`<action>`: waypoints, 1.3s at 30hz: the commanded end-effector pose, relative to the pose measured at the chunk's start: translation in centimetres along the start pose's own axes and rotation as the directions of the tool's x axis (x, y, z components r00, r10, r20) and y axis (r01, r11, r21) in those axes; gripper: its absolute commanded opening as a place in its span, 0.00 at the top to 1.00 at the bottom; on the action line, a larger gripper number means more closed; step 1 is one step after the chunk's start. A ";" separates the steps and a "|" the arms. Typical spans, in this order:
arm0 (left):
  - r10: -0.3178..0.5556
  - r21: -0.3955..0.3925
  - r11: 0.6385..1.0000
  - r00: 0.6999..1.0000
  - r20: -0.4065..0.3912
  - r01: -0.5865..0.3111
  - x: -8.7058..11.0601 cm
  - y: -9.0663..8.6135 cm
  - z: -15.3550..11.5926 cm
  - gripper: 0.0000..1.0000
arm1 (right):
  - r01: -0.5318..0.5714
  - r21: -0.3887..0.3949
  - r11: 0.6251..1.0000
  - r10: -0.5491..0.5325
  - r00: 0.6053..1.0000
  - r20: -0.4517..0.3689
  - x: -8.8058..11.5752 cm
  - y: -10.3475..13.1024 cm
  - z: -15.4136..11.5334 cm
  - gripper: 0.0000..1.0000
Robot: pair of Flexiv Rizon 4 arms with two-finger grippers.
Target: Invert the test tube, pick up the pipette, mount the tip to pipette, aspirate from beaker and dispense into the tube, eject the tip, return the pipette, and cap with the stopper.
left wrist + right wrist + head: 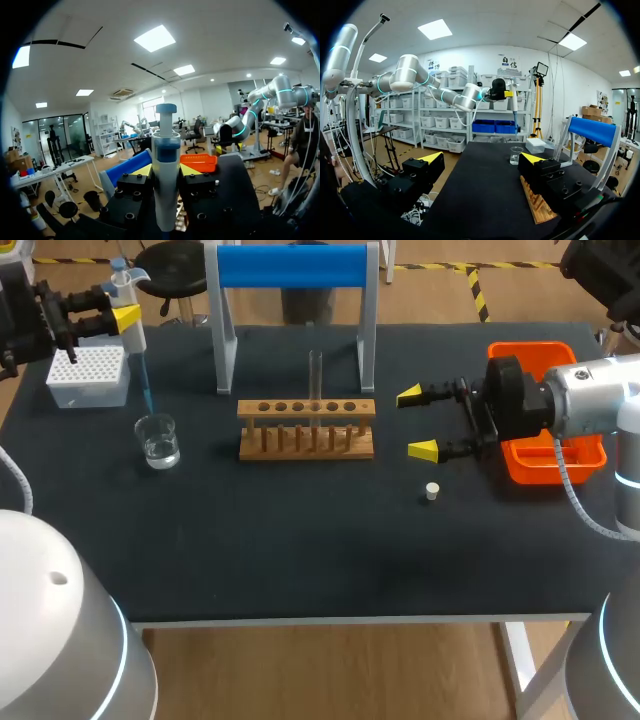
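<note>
Three steps looked done at this point, by my reckoning: the test tube [315,372] stood upright in the wooden rack [306,430] mid-table, the pipette [166,165] was off its stand, and a blue tip [146,385] was mounted on it. The left gripper [122,318] was clenched on the pipette's body, one finger on either side, holding it upright beside the tip box [88,375]. The tip's end hung above the mouth of the beaker [159,442], which had clear liquid in it. So aspiration was the step in hand; whether any liquid was in the tip, I couldn't tell.

Over on the other side, the right gripper [416,423] waited near the rack's end with its jaws spread wide and nothing between them. The stopper [432,492] lay on the table just beside it, untouched. Dispensing, ejecting the tip, returning the pipette and capping were all left to do.
</note>
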State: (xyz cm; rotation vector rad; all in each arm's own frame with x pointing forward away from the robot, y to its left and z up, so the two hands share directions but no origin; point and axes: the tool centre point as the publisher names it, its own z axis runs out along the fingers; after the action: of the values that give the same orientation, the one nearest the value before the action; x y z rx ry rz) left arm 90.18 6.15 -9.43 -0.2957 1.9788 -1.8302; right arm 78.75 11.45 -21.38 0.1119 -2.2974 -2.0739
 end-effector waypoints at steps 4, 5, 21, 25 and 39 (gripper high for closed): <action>0.001 0.000 1.000 1.000 0.002 -0.001 0.1 0.0 0.0 1.00 | -0.001 0.004 1.000 0.001 1.000 -0.001 0.7 0.3 1.0 0.00; 0.001 0.000 1.000 1.000 0.002 -0.001 0.1 0.0 0.0 1.00 | 0.003 0.025 1.000 -0.003 1.000 -0.003 0.9 0.4 1.7 0.00; 0.001 0.000 1.000 1.000 0.002 -0.001 0.1 0.0 0.0 1.00 | -0.018 0.171 0.985 0.006 0.997 0.071 1.5 1.2 12.9 0.00; 0.001 0.000 1.000 1.000 0.002 -0.001 0.1 0.0 0.0 1.00 | 0.037 0.248 0.968 -0.066 0.992 0.109 1.5 1.2 15.7 0.00; 0.001 0.000 1.000 1.000 0.002 -0.001 0.1 0.0 0.0 1.00 | -0.035 0.314 0.949 -0.023 0.983 0.180 0.0 -1.2 21.2 0.00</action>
State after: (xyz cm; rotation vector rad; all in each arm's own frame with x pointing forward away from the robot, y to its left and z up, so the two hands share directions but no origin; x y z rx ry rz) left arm 90.11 6.16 -9.39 -0.2960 1.9789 -1.8298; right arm 76.56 28.60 -23.00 -0.0572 -2.6916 -1.7726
